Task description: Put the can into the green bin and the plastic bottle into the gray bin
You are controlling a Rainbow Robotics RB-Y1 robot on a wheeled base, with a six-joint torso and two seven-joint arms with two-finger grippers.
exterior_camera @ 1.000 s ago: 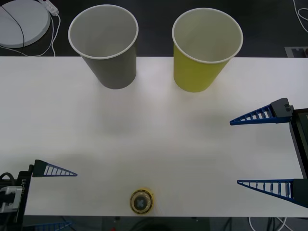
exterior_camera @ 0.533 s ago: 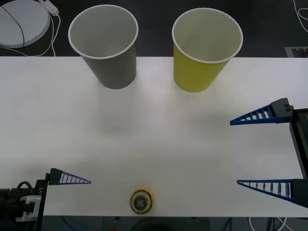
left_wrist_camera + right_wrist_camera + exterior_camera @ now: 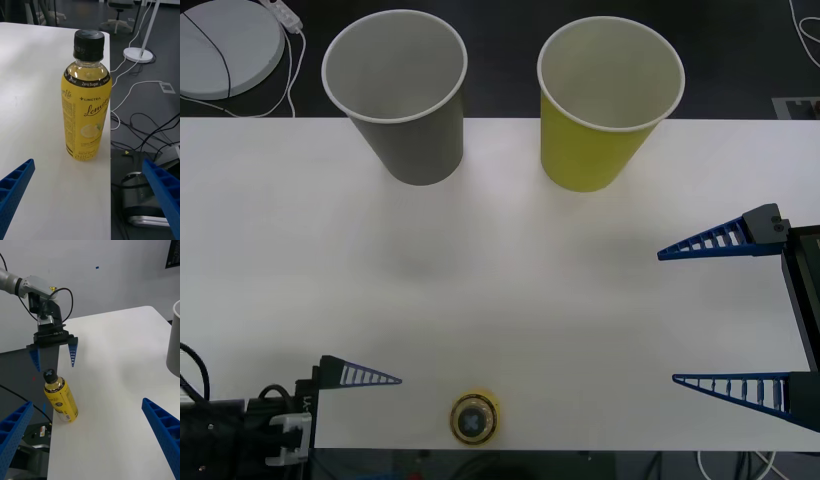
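The plastic bottle (image 3: 474, 417) is yellow with a black cap and stands upright at the table's front edge. It shows close up in the left wrist view as the plastic bottle (image 3: 86, 108), and from the side in the right wrist view as the plastic bottle (image 3: 60, 397). My left gripper (image 3: 87, 165) is open at the front edge, just left of the bottle and facing it. One of its fingers (image 3: 360, 376) lies over the table. The gray bin (image 3: 395, 95) and green bin (image 3: 610, 100) stand upright at the far edge. My right gripper (image 3: 668, 317) hangs open at the right. The can is out of view.
Bare white tabletop (image 3: 510, 270) stretches between the bins and the bottle. A round white lamp base (image 3: 225, 45) with cables sits on the floor beyond the far left corner. The gray bin's wall (image 3: 173, 341) crosses the edge of the right wrist view.
My left gripper has slid right along the table's front edge, closing most of the distance to the bottle. The right gripper, bottle and bins have not moved.
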